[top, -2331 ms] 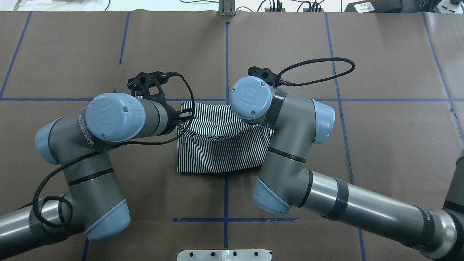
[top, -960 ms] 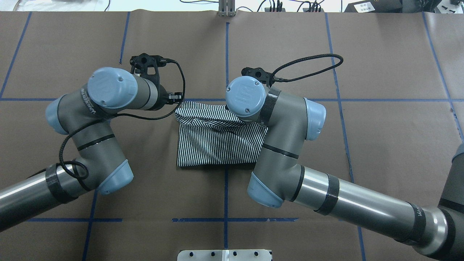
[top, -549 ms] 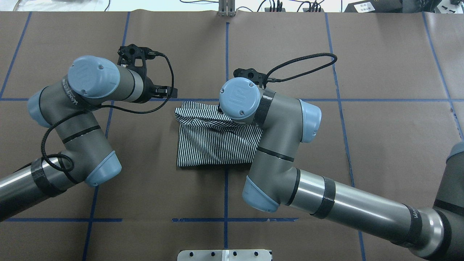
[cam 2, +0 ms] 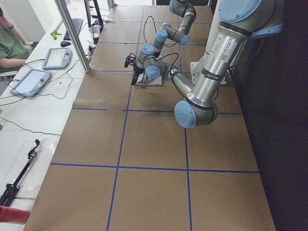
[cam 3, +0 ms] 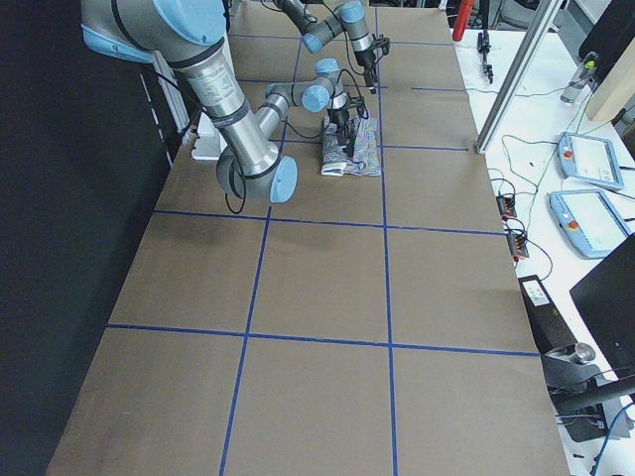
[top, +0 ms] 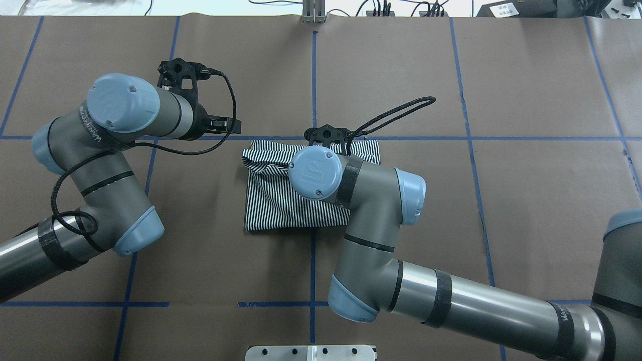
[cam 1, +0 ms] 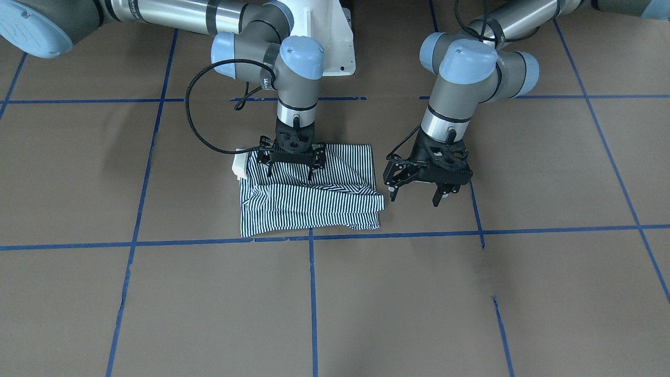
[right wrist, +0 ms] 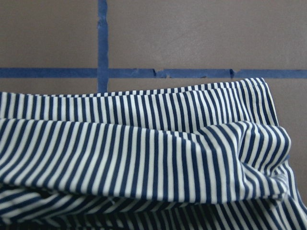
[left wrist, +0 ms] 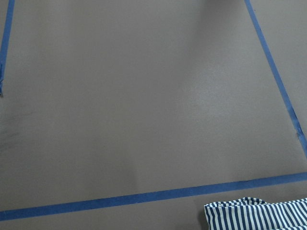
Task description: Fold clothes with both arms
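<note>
The striped shirt (cam 1: 309, 207) lies folded into a small rectangle on the brown table, with an upper layer creased across it. It also shows in the overhead view (top: 273, 205) and fills the right wrist view (right wrist: 144, 158). A bit of cream collar (cam 1: 239, 163) sticks out at one side. My right gripper (cam 1: 290, 172) hovers low over the shirt's half nearer the robot, claws spread and holding nothing. My left gripper (cam 1: 413, 198) is open and empty, above bare table just beside the shirt. In the overhead view my right gripper is hidden under its wrist.
Blue tape lines (top: 313, 75) cross the brown table cover. The white pedestal base (cam 1: 335, 47) stands behind the shirt. A metal post (top: 313, 10) stands at the far edge. Desks with tablets (cam 3: 585, 159) and a seated person (cam 2: 9, 43) lie beyond the table.
My left arm came off the shirt's corner and moved out to the left. My right wrist moved back toward the robot over the shirt, and the folded edge now lies flat.
</note>
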Controlling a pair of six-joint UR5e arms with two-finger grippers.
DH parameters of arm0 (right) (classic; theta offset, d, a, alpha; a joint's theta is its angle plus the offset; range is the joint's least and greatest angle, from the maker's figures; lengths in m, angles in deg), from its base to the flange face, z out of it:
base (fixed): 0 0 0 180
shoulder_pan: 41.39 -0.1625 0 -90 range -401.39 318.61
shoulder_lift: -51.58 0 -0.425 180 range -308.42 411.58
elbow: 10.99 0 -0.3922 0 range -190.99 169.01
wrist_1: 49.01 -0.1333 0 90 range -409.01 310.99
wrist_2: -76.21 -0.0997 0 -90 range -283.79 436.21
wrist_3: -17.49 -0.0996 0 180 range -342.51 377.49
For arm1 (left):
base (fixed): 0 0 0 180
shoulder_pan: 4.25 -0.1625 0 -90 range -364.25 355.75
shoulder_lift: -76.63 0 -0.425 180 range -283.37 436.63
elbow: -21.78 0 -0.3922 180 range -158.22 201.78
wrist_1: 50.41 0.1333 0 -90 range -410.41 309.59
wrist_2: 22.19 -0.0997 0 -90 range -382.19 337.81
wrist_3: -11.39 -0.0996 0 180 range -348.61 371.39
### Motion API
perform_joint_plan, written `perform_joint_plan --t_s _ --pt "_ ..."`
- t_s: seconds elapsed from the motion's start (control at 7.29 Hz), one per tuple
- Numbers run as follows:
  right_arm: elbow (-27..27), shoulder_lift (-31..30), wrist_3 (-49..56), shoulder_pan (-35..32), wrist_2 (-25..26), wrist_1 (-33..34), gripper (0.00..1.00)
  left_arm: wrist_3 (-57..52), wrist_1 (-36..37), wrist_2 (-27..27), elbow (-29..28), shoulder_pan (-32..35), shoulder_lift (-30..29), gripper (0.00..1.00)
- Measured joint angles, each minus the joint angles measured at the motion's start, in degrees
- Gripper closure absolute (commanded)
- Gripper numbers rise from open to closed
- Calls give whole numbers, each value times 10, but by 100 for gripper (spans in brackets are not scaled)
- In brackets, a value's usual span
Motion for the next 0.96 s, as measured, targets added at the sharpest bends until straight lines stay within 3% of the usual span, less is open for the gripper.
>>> perform_joint_plan --t_s 0.27,0.55,0.96 --pt "36 10 13 -23 6 -4 0 0 0 0 0 0 0 0" --pt "118 43 40 -73 4 -31 0 1 0 0 0 0 0 0" --pt "175 58 127 -171 -64 -56 0 6 3 -1 -3 -4 -1 0"
